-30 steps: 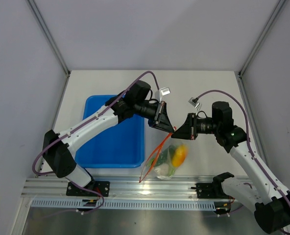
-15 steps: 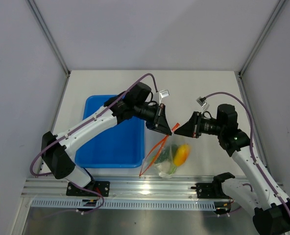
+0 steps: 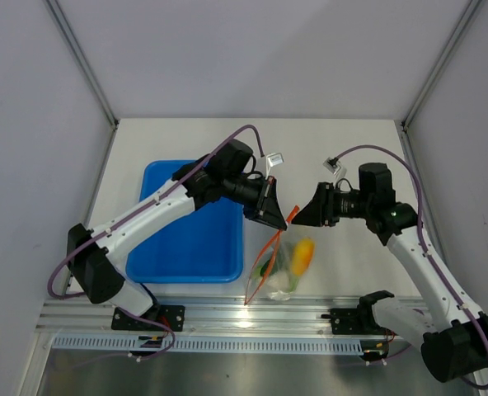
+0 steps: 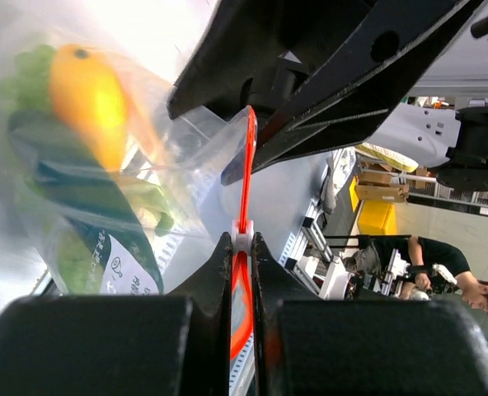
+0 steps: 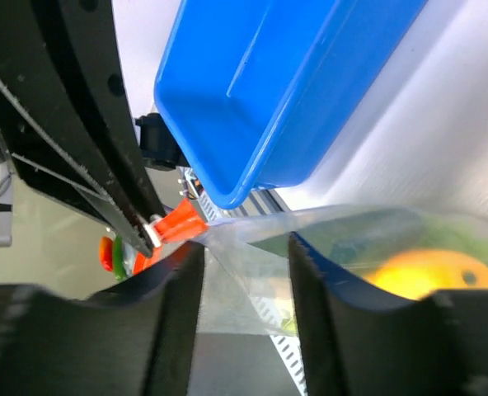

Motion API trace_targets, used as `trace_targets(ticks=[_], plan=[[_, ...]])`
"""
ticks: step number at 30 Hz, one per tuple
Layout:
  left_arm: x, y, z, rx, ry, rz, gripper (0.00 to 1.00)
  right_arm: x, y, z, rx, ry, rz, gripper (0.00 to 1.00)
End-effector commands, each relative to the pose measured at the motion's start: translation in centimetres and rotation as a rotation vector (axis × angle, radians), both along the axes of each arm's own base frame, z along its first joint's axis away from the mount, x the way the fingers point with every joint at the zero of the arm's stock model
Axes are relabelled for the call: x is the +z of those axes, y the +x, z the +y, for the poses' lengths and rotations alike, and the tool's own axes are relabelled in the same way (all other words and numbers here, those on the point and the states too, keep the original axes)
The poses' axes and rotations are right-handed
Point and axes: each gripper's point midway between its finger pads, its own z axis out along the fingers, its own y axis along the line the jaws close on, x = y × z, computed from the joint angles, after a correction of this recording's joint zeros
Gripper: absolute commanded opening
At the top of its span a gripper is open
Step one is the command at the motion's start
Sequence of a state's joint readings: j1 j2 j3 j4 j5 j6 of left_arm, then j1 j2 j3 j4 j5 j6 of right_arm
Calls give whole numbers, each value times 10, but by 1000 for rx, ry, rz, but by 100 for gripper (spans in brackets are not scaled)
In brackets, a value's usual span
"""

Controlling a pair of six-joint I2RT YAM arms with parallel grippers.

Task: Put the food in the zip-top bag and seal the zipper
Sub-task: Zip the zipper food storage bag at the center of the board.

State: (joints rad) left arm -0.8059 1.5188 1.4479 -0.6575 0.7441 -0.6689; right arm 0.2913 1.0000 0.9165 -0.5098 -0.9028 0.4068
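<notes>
"Bag (image 3: 281, 266) first. Where was it?"

"Just below the centre of the overhead view, hanging a little to the right of the blue tray (image 3: 186, 247). I couldn't tell whether its lower end rested on the white table (image 3: 343, 140)."

"And the food?"

"It was inside the bag. The orange fruit (image 3: 303, 256) showed through the plastic on the right side, with green pieces beside and below it. In the left wrist view the fruit sat at upper left, with a dark green cucumber (image 4: 63, 165) under it. The rest was a green blur."

"The zipper?"

"The zipper (image 3: 269, 249) slanted from the middle of the overhead frame down toward the lower left. I couldn't tell whether it was pressed closed along its length."

"Who had hold of it?"

"The left gripper (image 3: 284, 221). Its fingers were pinched tight on the top end of the zipper, and the white slider (image 4: 242, 238) sat right at their tips, low in the centre of the left wrist view."

"And the other one?"

"The right gripper (image 5: 244, 252) had its fingers (image 5: 171, 330) standing apart. A clear corner of the bag lay in the gap between them, but I couldn't tell whether either finger touched it. I saw no pinch on anything. In the overhead view it pointed left, its tip close to the left gripper's, mid-frame."
</notes>
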Motion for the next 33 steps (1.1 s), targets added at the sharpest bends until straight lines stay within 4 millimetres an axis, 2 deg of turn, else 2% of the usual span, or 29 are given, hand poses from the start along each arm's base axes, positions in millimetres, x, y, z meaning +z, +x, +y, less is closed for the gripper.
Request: trace_targets(ticks=[1, 3, 9, 20, 23, 26, 27, 28, 29, 30, 31, 33], plan=[[37, -16, 5, -60, -109, -74, 1, 16, 6, -3, 22, -29, -79, 49], [37, -17, 4, -63, -127, -80, 1, 23, 10, -2, 23, -34, -99, 56], [42, -20, 4, -88, -156, -93, 1, 35, 17, 4, 48, 2, -117, 65], [40, -25, 3, -117, -169, -86, 1, 54, 12, 12, 114, 86, -160, 64], [38, -25, 3, -119, -164, -81, 1, 65, 9, 13, 131, 105, -203, 64], [36, -23, 4, -99, -138, -75, 1, 75, 17, 10, 80, 81, -224, 65], [42, -22, 4, -89, -136, -84, 1, 76, 22, 8, 52, 55, -215, 63], [40, -18, 4, -73, -119, -86, 1, 68, 21, 3, 17, 8, -142, 61], [39, -17, 5, -59, -103, -89, 1, 61, 33, -4, -67, -56, -116, 58], [43, -15, 7, -39, -86, -92, 1, 63, 43, -7, -113, -88, -96, 57], [41, -12, 7, -22, -68, -91, 1, 54, 40, -12, -144, -131, -22, 57], [40, -6, 7, 23, -28, -102, 1, 47, 41, -18, -201, -174, 64, 57]])
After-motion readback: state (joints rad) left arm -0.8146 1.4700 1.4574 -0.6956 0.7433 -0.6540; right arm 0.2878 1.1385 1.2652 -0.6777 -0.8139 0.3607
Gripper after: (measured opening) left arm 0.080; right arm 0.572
